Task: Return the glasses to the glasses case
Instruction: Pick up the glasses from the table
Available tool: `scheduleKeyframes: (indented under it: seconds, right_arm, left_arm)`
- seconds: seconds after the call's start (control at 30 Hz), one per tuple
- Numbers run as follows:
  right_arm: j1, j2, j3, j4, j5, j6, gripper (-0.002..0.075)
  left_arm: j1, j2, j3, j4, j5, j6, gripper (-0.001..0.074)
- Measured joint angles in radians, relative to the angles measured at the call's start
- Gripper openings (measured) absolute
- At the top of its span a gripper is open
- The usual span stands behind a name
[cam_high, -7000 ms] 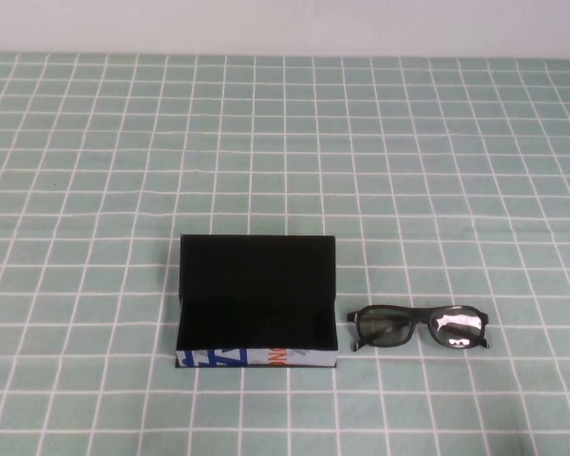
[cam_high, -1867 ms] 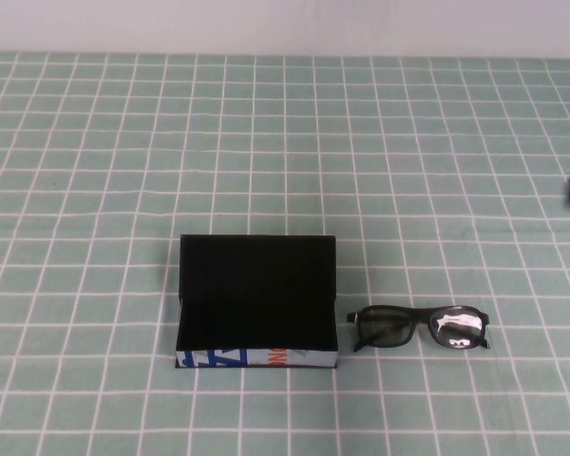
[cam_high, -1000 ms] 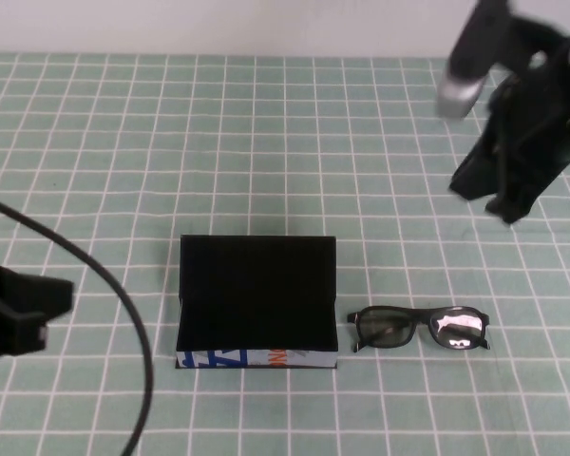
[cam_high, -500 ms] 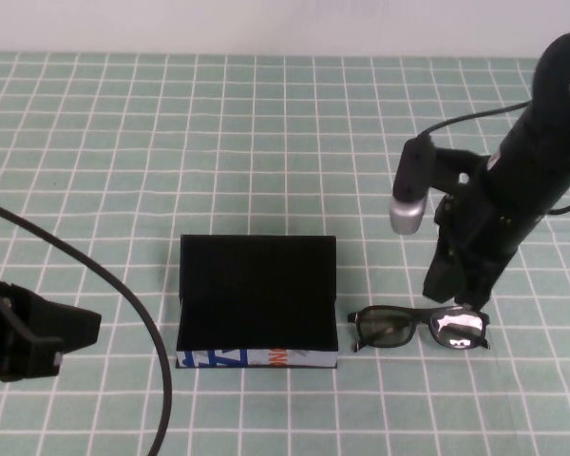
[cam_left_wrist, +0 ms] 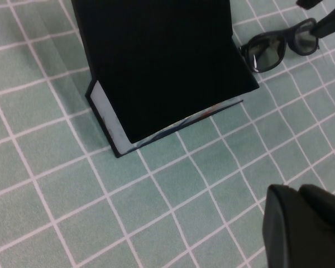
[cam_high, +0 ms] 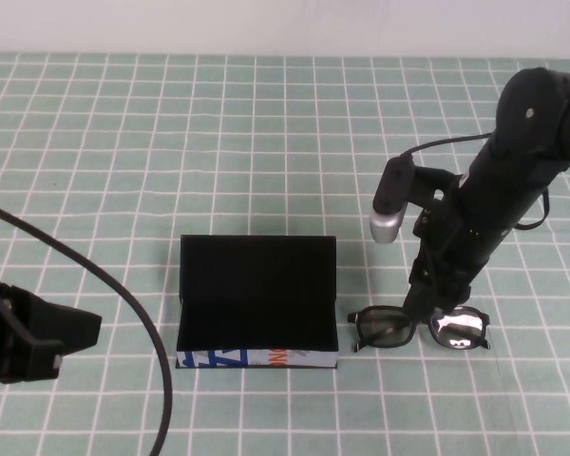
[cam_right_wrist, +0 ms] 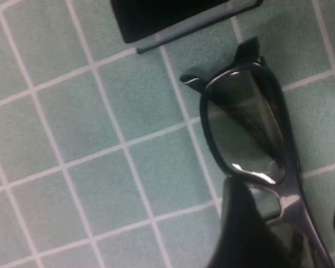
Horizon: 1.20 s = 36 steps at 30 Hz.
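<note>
Black frame, dark tinted lenses: the glasses point(cam_high: 419, 326) lie flat on the tiled counter point(cam_high: 266, 142), just beside the open glasses case point(cam_high: 256, 302) on its right side, apart from it.

Risks, as I judge them from here:
- The right tool point(cam_high: 435, 302) is at the bridge of the frame. If I close off-centre, the frame can pivot or skid across the counter.
- Finger contact on a lens can smear or scratch it; the cause would be a descent too far toward either lens.
- The frame is only slightly narrower than the case, so a skewed carry can catch a temple end on the case wall or the raised lid.

Tool state and position:
- Right tool: open, fingers straddling the bridge in the right wrist view, one dark finger point(cam_right_wrist: 243, 234) over the frame near the bridge. Whether it touches the frame, I cannot tell. The glasses sit directly beneath this tool; the case lies well to its left.
- Left tool point(cam_high: 38, 337): raised at the counter's near left edge, left of the case. It is shut and empty.
</note>
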Motion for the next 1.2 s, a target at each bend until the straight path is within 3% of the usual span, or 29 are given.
scheduleKeyframes:
  seconds: [0.67,1.1,1.2]
  right_arm:
    - [0.0,0.113,0.0,-0.027,-0.048,-0.001,0.0304]
    - [0.0,0.121,0.0,0.01,-0.029,-0.001,0.0043]
    - [0.0,0.121,0.0,0.017,-0.012,-0.001,0.0017]
  left_arm:
    - [0.0,0.0,0.0,0.0,0.004,0.004,-0.0002]
    - [0.0,0.0,0.0,0.0,0.008,0.019,-0.0002]
    - [0.0,0.0,0.0,0.0,0.008,0.019,-0.0002]
